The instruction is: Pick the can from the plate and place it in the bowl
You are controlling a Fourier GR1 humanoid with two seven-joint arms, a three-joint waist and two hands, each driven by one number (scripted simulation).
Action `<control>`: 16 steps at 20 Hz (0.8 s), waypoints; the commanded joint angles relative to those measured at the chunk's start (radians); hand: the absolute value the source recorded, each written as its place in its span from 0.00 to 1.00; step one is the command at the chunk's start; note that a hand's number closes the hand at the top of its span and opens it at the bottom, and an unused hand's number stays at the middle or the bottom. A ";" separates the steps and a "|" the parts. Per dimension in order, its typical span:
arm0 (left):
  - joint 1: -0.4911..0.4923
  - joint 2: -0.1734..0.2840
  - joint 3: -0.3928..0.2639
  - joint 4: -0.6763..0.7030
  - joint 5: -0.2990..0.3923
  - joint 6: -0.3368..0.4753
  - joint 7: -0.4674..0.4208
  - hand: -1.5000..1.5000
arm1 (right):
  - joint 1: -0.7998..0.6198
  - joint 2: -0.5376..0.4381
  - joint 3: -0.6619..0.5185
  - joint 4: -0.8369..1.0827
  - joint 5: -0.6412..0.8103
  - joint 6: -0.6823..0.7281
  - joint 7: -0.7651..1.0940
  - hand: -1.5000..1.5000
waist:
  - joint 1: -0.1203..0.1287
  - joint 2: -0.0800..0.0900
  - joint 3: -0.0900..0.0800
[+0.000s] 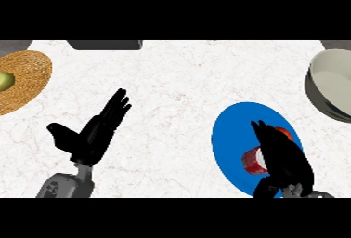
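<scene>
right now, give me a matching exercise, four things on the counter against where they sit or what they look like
Things:
1. can
2. bowl
3. left hand
4. woven mat

Descriptions:
A. grey-white, at the counter's right edge, holding nothing visible
B. open, fingers straight, over bare counter at the view's left
C. red, lying on the blue plate, partly hidden under the right hand
D. straw-coloured, at the left edge, with a green fruit on it

Pairs: 1-C, 2-A, 3-B, 4-D
</scene>
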 commanded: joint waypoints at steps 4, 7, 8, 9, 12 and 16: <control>0.011 0.002 0.062 -0.048 -0.004 -0.056 0.051 0.50 | 0.054 0.098 0.009 0.059 0.129 -0.037 -0.037 0.00 | 0.001 0.000 0.000; 0.052 -0.031 0.025 -0.049 -0.046 -0.055 0.030 0.50 | -0.032 0.113 -0.057 0.132 0.105 -0.004 -0.125 1.00 | 0.003 0.000 0.000; -0.019 -0.035 0.058 -0.037 -0.032 -0.031 0.076 0.50 | 0.009 0.080 -0.043 0.085 0.114 -0.026 -0.174 1.00 | 0.000 0.000 0.000; -0.024 -0.052 0.042 0.004 -0.060 -0.024 0.035 0.50 | 0.050 0.095 0.014 0.165 0.195 -0.146 -0.229 1.00 | -0.001 0.001 0.000; -0.052 -0.090 0.050 0.048 -0.073 -0.033 0.022 0.50 | 0.009 0.104 -0.044 0.195 0.190 -0.103 -0.262 1.00 | -0.001 0.001 0.000; 0.049 -0.112 0.024 -0.038 -0.123 -0.019 0.018 0.50 | 0.009 0.121 -0.073 0.151 0.210 -0.032 -0.275 1.00 | 0.001 0.000 0.000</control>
